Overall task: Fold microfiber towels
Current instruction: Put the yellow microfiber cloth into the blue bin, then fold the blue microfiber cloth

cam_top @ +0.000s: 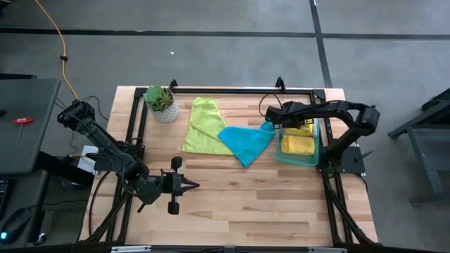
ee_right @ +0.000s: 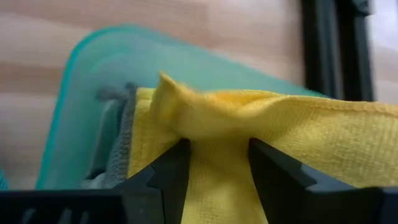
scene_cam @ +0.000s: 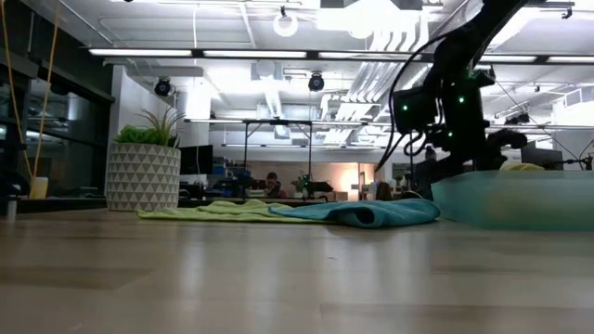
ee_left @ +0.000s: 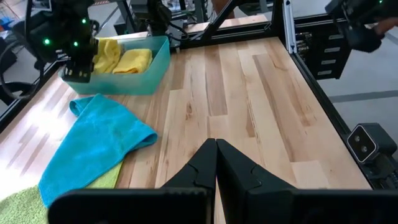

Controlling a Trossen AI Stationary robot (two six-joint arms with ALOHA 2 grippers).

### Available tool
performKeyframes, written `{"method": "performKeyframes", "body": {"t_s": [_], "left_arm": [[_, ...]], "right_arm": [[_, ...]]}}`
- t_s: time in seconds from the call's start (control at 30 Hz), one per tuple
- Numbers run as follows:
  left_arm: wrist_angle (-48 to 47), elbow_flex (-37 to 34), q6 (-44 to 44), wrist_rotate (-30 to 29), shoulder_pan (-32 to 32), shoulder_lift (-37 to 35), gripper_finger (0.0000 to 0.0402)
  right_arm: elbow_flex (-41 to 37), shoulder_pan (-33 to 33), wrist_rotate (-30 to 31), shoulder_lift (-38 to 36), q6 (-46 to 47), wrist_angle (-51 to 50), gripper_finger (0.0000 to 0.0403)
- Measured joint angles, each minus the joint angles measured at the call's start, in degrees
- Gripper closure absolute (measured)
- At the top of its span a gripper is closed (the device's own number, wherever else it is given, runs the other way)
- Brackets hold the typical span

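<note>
A translucent green tray [cam_top: 309, 160] at the table's right holds a yellow towel [cam_top: 299, 144] and a grey towel [ee_right: 118, 155] beside it. My right gripper [ee_right: 217, 149] reaches down into the tray's far end [cam_top: 281, 126] and is part open over the yellow towel. A teal towel [cam_top: 246, 143] lies spread on the table's middle, overlapping a lime green towel [cam_top: 204, 125] to its left. My left gripper [ee_left: 216, 149] hangs shut above the near left part of the table [cam_top: 193, 185], touching nothing. My right gripper holds its two fingers apart at a raised fold of the yellow towel [ee_right: 217, 124]. The fingers come slanting down from above. The cloth bunches into a ridge at the fingertips, and the rest of the towel lies in the tray.
A small potted plant [cam_top: 162, 103] stands at the far left corner. A black frame rail [cam_top: 232, 91] runs along the far edge, with uprights at the sides. Bare wood lies across the near half of the table [cam_top: 267, 204].
</note>
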Motion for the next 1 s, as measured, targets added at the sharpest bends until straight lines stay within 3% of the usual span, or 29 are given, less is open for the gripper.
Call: {"method": "performKeyframes", "body": {"t_s": [0.23, 0.43, 0.63, 0.83, 1.0], "left_arm": [[0.0, 0.0, 0.01, 0.0, 0.02, 0.0, 0.0401], [0.0, 0.0, 1.07, -0.07, 0.0, 0.0, 0.0401], [-0.05, 0.0, 1.52, -0.33, 0.01, 0.0, 0.0401], [-1.37, 0.0, 1.49, -1.56, 0.02, 0.0, 0.0401], [-2.5, 0.0, -0.04, -1.91, 0.2, 0.0, 0.0401]], "right_arm": [[-0.03, 0.02, -3.36, 1.17, -5.09, 6.13, 0.0246], [-0.14, 0.04, 0.6, -2.77, -5.25, 0.32, 0.0246], [-0.14, 2.33, 4.94, -11.58, -4.8, -6.12, 0.0246], [-0.14, 13.68, 7.31, -21.16, -5.3, 0.04, 0.0246], [-0.14, 28.13, 9.73, -23.3, -11.12, 17.22, 0.0246]]}}
